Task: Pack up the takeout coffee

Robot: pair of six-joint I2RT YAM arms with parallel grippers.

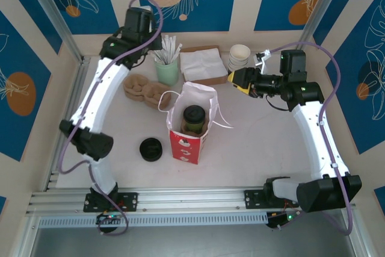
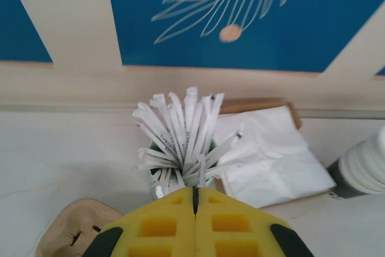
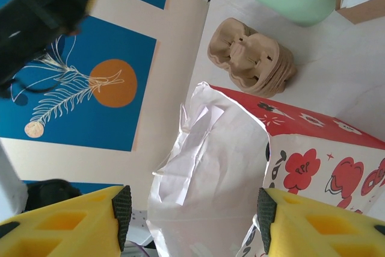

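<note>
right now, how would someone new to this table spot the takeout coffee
Find the red bag standing open in the middle. The takeout coffee sits inside it. It alone is a greenish cup with a black lid on: the loose black lid beside the bag has no cup, and the cream cups behind are lidless.

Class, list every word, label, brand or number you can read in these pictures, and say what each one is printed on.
No text here is legible.
Paper-wrapped sticks in the green cup: small dark print along the wrappers, too blurred to read.
Red bag: red flower drawings and small marks, no words that can be made out.
</note>
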